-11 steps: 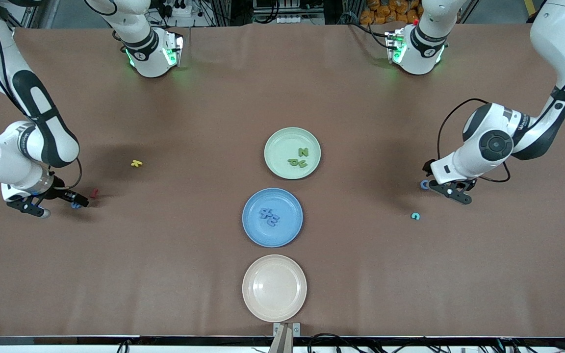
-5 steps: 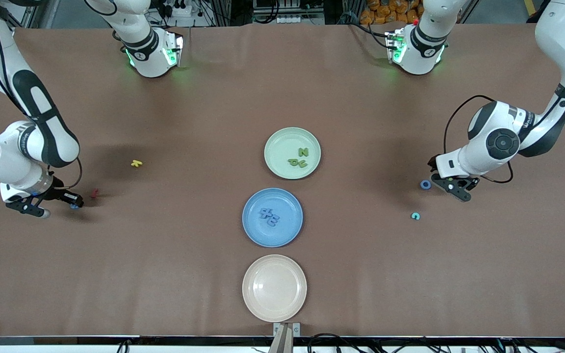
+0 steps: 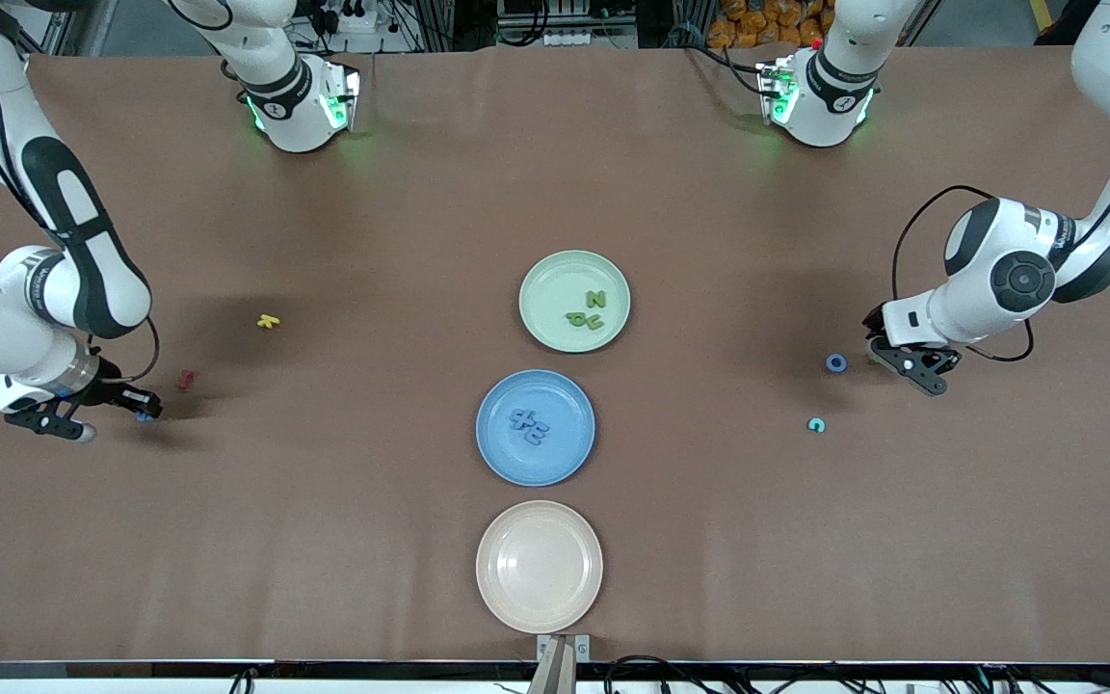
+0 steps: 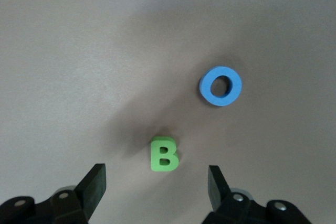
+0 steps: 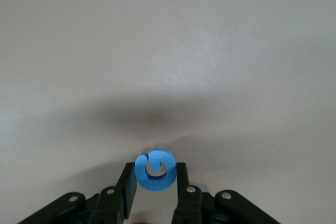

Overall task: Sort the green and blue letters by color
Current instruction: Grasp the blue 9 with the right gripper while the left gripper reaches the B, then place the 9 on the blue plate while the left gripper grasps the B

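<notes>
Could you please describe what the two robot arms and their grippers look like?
Both arms are glossy white with black joint bands and round dark end caps, and a thin black cable loops by each wrist. The bases glow green. The left gripper and right gripper are matte black, with flat rectangular fingers and silver screws.

Front view: high camera facing both arm bases, looking down over the whole tabletop [image 3: 324,540]. Wrist views: close, looking straight down past each tool. The left wrist view shares the blue O [image 4: 221,86] [image 3: 835,362] with the front view.
</notes>
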